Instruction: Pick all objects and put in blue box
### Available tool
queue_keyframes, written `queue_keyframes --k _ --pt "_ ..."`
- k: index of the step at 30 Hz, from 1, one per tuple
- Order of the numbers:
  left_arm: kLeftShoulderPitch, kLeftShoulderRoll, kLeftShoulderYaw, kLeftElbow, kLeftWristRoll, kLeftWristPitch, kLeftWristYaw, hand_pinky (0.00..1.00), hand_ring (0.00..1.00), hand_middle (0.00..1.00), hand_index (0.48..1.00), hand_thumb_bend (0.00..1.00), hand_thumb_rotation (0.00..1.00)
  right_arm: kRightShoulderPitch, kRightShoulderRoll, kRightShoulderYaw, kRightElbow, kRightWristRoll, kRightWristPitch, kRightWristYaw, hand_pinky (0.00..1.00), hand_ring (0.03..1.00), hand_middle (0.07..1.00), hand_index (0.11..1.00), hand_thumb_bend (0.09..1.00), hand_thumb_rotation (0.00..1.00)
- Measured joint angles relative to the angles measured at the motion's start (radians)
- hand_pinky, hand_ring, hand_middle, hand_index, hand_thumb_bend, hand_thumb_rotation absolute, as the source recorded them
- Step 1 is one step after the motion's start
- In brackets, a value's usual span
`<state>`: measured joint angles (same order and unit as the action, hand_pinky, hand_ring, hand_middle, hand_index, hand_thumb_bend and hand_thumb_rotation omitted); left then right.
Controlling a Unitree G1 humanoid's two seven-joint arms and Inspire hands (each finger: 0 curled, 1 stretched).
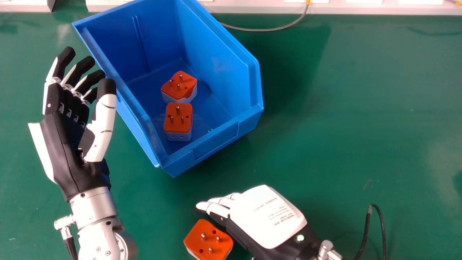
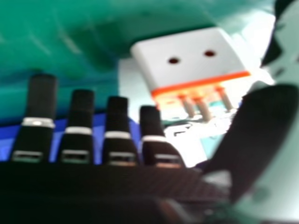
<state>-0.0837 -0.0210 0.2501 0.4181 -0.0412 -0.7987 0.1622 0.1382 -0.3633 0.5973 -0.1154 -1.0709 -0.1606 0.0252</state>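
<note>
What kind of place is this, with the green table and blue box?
Perhaps a workshop or robotics lab: a robot hand stands beside the blue box, plug adapters lie inside, and a cable crosses the green tabletop.

Lab or workshop, unclear which | green worktop (image 1: 361,108) | blue parts bin (image 1: 216,142) | grey cable (image 1: 267,30)

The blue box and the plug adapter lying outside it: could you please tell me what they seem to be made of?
The box looks like moulded plastic with a slight sheen, judging by its ribbed wall. The adapter seems to be smooth hard plastic, orange over white; its pins gleam silvery, so probably metal.
</note>
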Motion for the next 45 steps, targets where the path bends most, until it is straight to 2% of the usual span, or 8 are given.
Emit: queue_keyframes --k 11,17,24,34,44,45 --pt "0.0 0.0 0.0 -0.001 0.001 0.002 -0.005 0.65 0.7 0.76 0.813 0.64 0.42 -0.005 -0.002 0.009 0.0 -0.002 0.001 0.002 0.57 0.784 0.825 0.804 0.852 0.26" --pt "0.0 0.0 0.002 -0.003 0.002 0.002 -0.002 0.65 0.7 0.76 0.814 0.65 0.42 -0.019 -0.002 0.023 0.0 -0.009 0.005 0.018 0.58 0.789 0.831 0.788 0.824 0.18" --pt "-0.001 0.0 0.002 -0.001 0.002 0.002 -0.002 0.65 0.7 0.76 0.814 0.65 0.42 -0.074 0.013 0.067 0.011 -0.038 0.018 0.045 0.56 0.786 0.832 0.782 0.737 0.04" --pt "-0.001 0.0 0.001 -0.001 0.002 0.002 -0.003 0.65 0.7 0.76 0.816 0.64 0.42 -0.144 0.035 0.108 0.043 -0.043 0.032 0.092 0.58 0.789 0.84 0.812 0.717 0.0" --pt "-0.001 -0.001 0.002 -0.001 0.001 0.002 -0.003 0.65 0.7 0.77 0.815 0.64 0.41 -0.164 0.04 0.124 0.069 -0.038 0.04 0.092 0.58 0.78 0.834 0.78 0.725 0.0" --pt "-0.001 -0.001 0.002 -0.001 0.001 0.002 -0.003 0.65 0.7 0.77 0.816 0.64 0.41 -0.164 0.042 0.125 0.069 -0.038 0.041 0.091 0.57 0.757 0.827 0.761 0.723 0.0"
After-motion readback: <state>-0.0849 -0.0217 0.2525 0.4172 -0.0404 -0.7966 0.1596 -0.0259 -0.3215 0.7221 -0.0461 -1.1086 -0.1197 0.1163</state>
